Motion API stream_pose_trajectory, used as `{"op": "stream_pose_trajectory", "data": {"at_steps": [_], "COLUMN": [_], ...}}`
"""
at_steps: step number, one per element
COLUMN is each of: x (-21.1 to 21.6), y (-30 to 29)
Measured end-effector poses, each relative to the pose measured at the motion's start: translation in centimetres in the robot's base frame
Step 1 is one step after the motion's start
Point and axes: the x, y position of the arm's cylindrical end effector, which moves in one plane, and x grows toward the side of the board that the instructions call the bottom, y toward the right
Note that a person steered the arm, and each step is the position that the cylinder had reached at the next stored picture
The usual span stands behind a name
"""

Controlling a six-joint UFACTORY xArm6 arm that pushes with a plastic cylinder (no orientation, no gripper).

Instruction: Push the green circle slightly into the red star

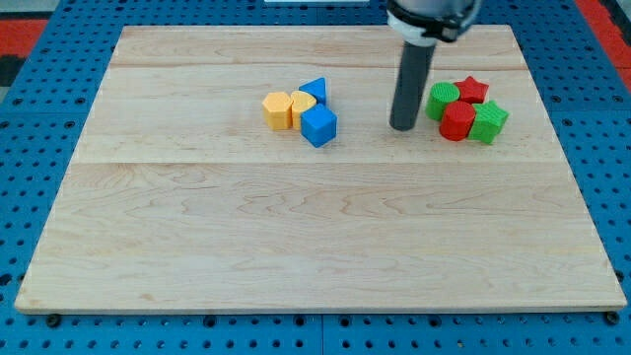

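The green circle (442,101) sits at the view's upper right, touching the red star (472,90) just to its right. A red round block (457,121) and a green star-like block (488,121) lie right below them in the same cluster. My tip (401,127) rests on the board just left of the green circle, a small gap apart, slightly lower in the view. The dark rod rises from it to the arm at the view's top.
Left of my tip lies a second cluster: a yellow hexagon-like block (278,109), a yellow heart-like block (303,102), a blue triangle (315,90) and a blue cube (318,125). The wooden board (315,247) lies on a blue pegboard.
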Motion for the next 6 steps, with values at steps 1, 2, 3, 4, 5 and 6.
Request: {"op": "stream_pose_trajectory", "data": {"at_steps": [1,2,3,4,5,6], "x": [-2.4,-2.4,-2.4,-2.4,-2.4,-2.8], "y": [0.7,2.0,3.2,4.1,4.3,3.6]}}
